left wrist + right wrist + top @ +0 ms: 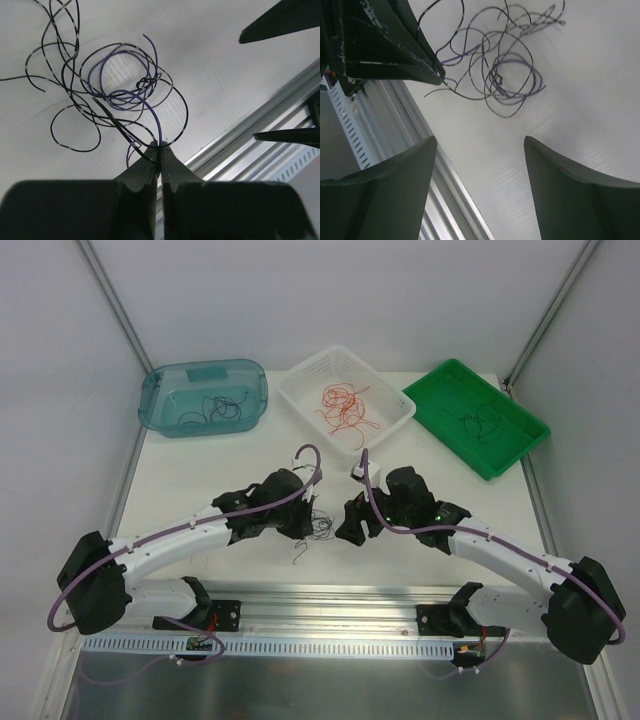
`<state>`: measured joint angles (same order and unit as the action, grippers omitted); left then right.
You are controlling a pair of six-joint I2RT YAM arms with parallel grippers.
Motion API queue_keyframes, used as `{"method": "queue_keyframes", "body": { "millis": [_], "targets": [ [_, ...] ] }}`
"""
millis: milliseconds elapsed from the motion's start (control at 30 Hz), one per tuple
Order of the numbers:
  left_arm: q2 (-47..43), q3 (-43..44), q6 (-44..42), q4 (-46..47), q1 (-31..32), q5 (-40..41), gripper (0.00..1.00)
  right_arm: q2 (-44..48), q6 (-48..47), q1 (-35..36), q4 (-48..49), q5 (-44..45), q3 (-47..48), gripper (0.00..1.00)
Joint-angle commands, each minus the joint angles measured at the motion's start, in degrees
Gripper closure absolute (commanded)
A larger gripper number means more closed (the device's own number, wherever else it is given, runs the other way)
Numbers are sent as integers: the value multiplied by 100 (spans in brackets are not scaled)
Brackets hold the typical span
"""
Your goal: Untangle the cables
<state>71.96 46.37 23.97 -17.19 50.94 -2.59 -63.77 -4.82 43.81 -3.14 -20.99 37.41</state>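
The cables (312,530) in hand form a loose knot near the middle of the tabletop's (200,470) near edge, between the two arms. We cannot tell whether the knot rests on the surface or hangs just above it. Black and purple strands loop through one another, so this bunch is not yet freed. The left fingers (150,167) are pressed together on a strand or two at the knot's rim. The right fingers (570,185) stand wide and empty just beside it.

Along the far edge sit a teal bin (256,390) with black wires, a white basket (386,430) with red-orange ones and a green tray (447,436) with dark ones. We judge from this that part of the sorting is done — what is left is pulling this last knot apart.

Only the top view shows the three containers, but there the knot is a faint scribble. The left wrist view shows the pinch and a small tight twist at the knot's heart. The right wrist view shows its own open gap — and the left fingers' tip meeting the strands from the side.
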Motion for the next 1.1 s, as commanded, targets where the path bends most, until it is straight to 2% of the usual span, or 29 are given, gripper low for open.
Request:
{"method": "queue_keyframes", "body": {
  "millis": [0,333,533,633,733,767,833,867,1000,1067],
  "targets": [
    [-472,-102,240,295,-5,-233,100,-100,-449,127,771,-449,442,26],
    [-851,30,565,295,-5,-593,100,-751,-687,321,885,-801,873,30],
    [-939,135,627,295,-5,-673,100,-971,-704,365,946,-889,856,37],
    [-956,153,671,295,-5,-795,100,-1023,-678,374,999,-924,838,43],
    [-974,162,671,295,-5,-866,100,-1024,-661,374,1026,-898,838,62],
    [-982,153,662,287,-5,-875,100,-1006,-669,374,999,-854,847,76],
    [-1035,101,653,278,-14,-866,100,-866,-696,348,920,-627,829,89],
    [-1079,22,653,260,-5,-866,100,-796,-704,330,859,-530,821,99],
    [-1404,-233,723,243,-5,-892,100,-427,-678,-30,341,77,812,99],
    [-1781,-373,767,199,-14,-796,100,-155,-485,-434,157,367,742,99]
  ]
}}
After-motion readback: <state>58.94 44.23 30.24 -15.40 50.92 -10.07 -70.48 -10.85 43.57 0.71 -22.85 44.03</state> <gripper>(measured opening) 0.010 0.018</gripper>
